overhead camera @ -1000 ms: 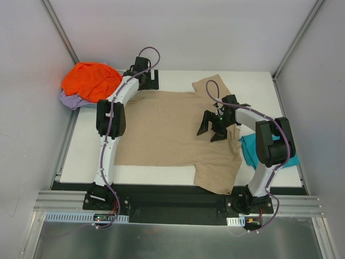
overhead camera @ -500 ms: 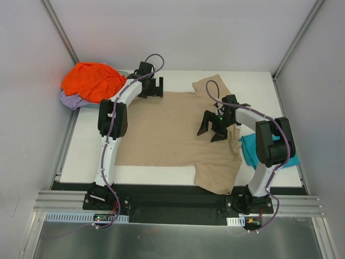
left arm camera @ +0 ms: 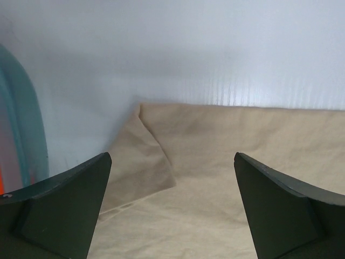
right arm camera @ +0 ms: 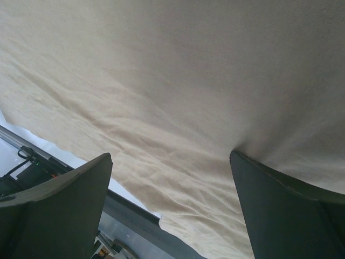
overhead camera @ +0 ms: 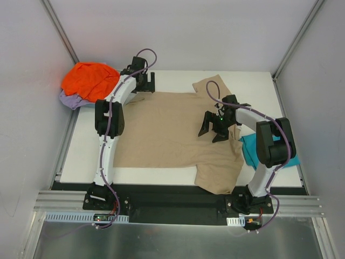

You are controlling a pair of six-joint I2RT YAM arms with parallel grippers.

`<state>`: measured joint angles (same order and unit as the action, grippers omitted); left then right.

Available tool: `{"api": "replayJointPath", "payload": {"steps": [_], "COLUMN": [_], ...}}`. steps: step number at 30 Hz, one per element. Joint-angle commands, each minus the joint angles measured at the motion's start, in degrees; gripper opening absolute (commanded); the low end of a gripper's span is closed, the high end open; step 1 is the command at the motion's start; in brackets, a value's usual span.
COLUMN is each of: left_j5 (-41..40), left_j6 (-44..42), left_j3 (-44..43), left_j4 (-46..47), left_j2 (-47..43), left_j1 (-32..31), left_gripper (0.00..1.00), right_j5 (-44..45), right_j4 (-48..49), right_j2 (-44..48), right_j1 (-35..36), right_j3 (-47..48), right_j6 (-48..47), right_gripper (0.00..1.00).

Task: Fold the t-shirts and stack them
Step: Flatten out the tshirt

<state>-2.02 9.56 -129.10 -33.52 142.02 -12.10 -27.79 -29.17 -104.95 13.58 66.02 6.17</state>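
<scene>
A tan t-shirt [overhead camera: 167, 129] lies spread flat on the white table [overhead camera: 86, 151], one sleeve hanging over the near edge. My left gripper [overhead camera: 143, 83] is open, low over the shirt's far left corner. In the left wrist view that gripper [left arm camera: 172, 156] hovers above a folded-over flap of the tan shirt [left arm camera: 141, 156]. My right gripper [overhead camera: 212, 131] is open over the shirt's right part. In the right wrist view one of its fingertips [right arm camera: 240, 162] touches the tan cloth [right arm camera: 188, 81]. An orange t-shirt [overhead camera: 89, 80] lies heaped on a lavender one [overhead camera: 67, 100] at the far left. A teal t-shirt [overhead camera: 250, 151] lies at the right.
The teal-grey basin's rim [left arm camera: 21, 124] shows at the left of the left wrist view, under the orange and lavender heap. Grey enclosure walls stand close around the table. A black rail [overhead camera: 178, 202] with both arm bases runs along the near edge.
My left gripper swung a little to the right along the shirt's far edge, then back left toward the corner. The right arm has hardly moved.
</scene>
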Motion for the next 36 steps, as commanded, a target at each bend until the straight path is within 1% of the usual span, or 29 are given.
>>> {"api": "replayJointPath", "payload": {"steps": [1, 4, 5, 8, 11, 14, 15, 16, 18, 19, 21, 23, 25, 26, 31, 36], "left_j5": [-4.39, -6.58, -5.9, -1.69, -2.54, -3.25, -2.99, -2.81, -2.37, -2.2, -2.81, -3.43, -4.04, -4.04, -4.48, -2.64], "left_j6": [-2.27, -3.67, -4.54, -6.22, -7.54, -8.24, -8.07, -7.89, -7.54, -7.54, -7.54, -7.71, -7.54, -7.63, -8.24, -9.04], "left_j3": [-5.1, -6.42, -6.26, -3.19, -0.2, 1.48, 1.83, 2.18, 2.71, 2.71, 2.71, 2.8, 2.62, 2.54, 1.39, 1.04], "left_j4": [-1.2, -1.2, -1.2, -1.2, -1.29, -1.29, -1.37, -1.37, -1.46, -1.64, -2.08, -2.08, -2.25, -2.25, -3.13, -3.83], "left_j2": [0.37, 0.63, 0.54, -1.65, -3.59, -3.76, -3.59, -3.5, -3.32, -3.15, -3.15, -3.06, -2.88, -2.88, -2.18, -1.83], "left_j1": [1.55, 1.9, 1.9, 1.55, 0.33, -0.12, -0.21, -0.29, -0.47, -0.56, -0.91, -1.08, -1.17, -1.17, -1.17, -1.35], "left_gripper": [0.99, 0.99, 1.0, 0.99, 0.95, 0.89, 0.85, 0.77, 0.72, 0.67, 0.66, 0.6, 0.54, 0.48, 0.42, 0.41], "right_j5": [6.61, 6.96, 7.22, 7.75, 7.67, 7.75, 7.84, 8.01, 8.37, 8.54, 8.54, 8.37, 8.45, 8.46, 8.63, 8.9], "right_j4": [-4.4, -4.76, -4.84, -5.28, -5.37, -5.37, -5.46, -5.55, -5.72, -5.81, -6.07, -5.99, -5.99, -6.08, -6.34, -6.52], "right_j2": [0.71, 1.23, 1.41, 1.67, 1.32, 1.5, 1.59, 1.59, 1.67, 1.67, 1.5, 1.41, 1.24, 1.32, 1.41, 1.68], "right_j1": [-0.58, -0.66, -0.66, -0.66, -0.66, -0.66, -0.75, -0.75, -0.66, -0.84, -0.66, -0.66, -0.66, -0.66, -0.66, -0.66], "right_j3": [-0.72, -0.8, -0.72, -0.63, -0.45, -0.45, -0.45, -0.45, -0.28, -0.19, 0.07, 0.16, 0.34, 0.34, 0.51, 0.6], "right_j6": [-1.52, -1.6, -1.78, -1.78, -1.61, -1.43, -1.34, -1.51, -1.52, -1.6, -1.52, -1.43, -1.43, -1.43, -1.6, -1.69], "right_gripper": [0.97, 0.97, 0.97, 0.97, 0.97, 0.97, 0.97, 0.97, 0.97, 0.97, 0.97, 0.97, 0.97, 0.97, 0.97, 0.97]}}
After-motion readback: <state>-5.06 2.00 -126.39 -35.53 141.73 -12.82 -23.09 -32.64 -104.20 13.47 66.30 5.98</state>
